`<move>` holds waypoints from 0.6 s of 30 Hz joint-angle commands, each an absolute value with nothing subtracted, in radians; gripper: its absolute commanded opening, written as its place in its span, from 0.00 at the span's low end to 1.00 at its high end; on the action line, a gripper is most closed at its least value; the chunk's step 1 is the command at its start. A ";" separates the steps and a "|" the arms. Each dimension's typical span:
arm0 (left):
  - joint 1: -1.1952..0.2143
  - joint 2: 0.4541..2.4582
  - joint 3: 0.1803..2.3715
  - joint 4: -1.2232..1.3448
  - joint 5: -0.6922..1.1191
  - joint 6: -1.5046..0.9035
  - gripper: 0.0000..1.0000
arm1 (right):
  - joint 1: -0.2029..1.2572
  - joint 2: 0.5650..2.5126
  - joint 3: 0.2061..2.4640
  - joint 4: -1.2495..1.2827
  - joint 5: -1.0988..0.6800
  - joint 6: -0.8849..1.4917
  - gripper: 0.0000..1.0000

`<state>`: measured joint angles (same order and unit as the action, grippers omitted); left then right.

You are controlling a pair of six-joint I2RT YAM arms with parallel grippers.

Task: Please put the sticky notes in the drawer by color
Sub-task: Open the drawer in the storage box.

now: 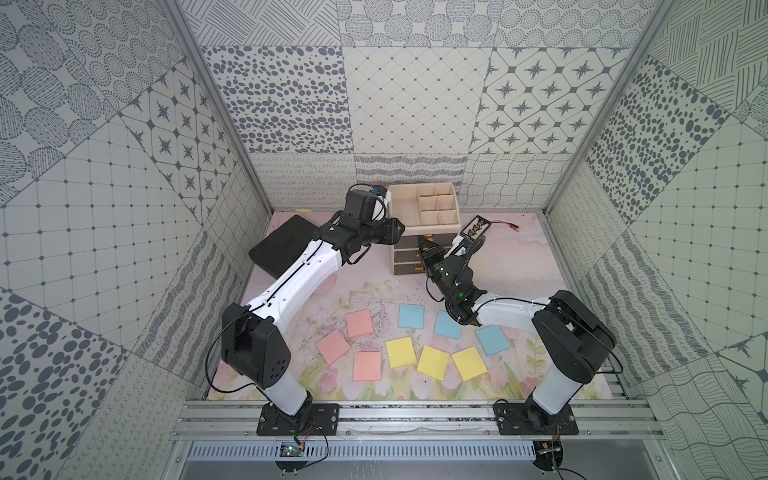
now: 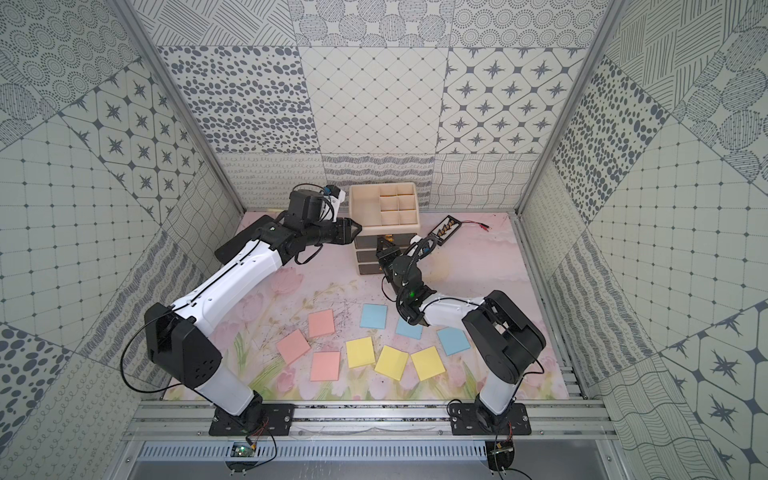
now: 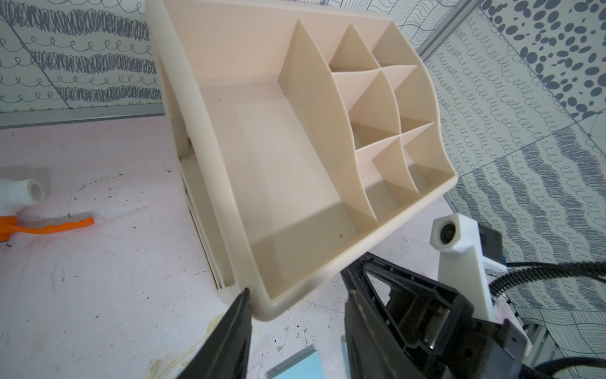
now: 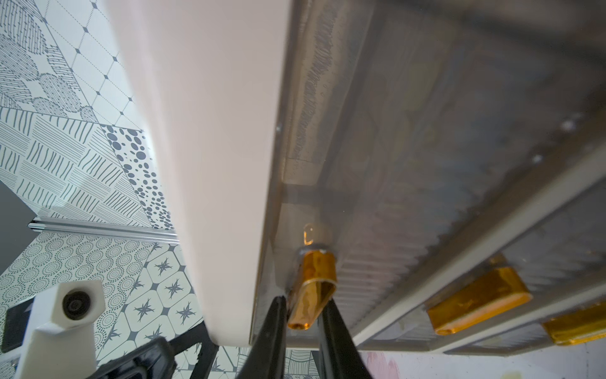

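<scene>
The right gripper's (image 4: 304, 298) fingers pinch the amber handle (image 4: 313, 279) of the top drawer (image 4: 426, 147). The left gripper's (image 3: 300, 282) fingers stand apart, straddling the beige organiser's (image 3: 328, 265) front corner. Nine sticky notes (image 1: 400, 352) lie separately at lower centre in both top views, with bare floral mat (image 1: 365, 291) between them and the drawers.

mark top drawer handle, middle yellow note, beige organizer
top drawer handle (image 4: 313, 288): right wrist view, knob's middle
middle yellow note (image 1: 433, 362): in a top view, its centre
beige organizer (image 1: 440, 228): in a top view, front wall
</scene>
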<state>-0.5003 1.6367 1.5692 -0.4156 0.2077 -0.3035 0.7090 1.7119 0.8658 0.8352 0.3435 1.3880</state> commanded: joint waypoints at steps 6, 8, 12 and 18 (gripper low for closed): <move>-0.526 1.648 1.602 -0.441 0.102 -0.256 0.49 | 0.705 1.706 0.870 0.875 0.333 1.388 0.16; -0.527 1.640 1.595 -0.437 0.065 -0.263 0.49 | 0.706 1.703 0.865 0.879 0.334 1.388 0.16; -0.526 1.638 1.602 -0.442 0.011 -0.267 0.49 | 0.707 1.698 0.859 0.879 0.336 1.387 0.16; -0.526 1.647 1.613 -0.461 -0.033 -0.267 0.64 | 0.716 1.678 0.862 0.866 0.343 1.366 0.16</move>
<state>-0.5232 1.6485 1.5967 -0.4519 0.0525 -0.2817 0.7113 1.7111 0.8658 0.8349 0.3408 1.4139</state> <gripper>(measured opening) 0.617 0.168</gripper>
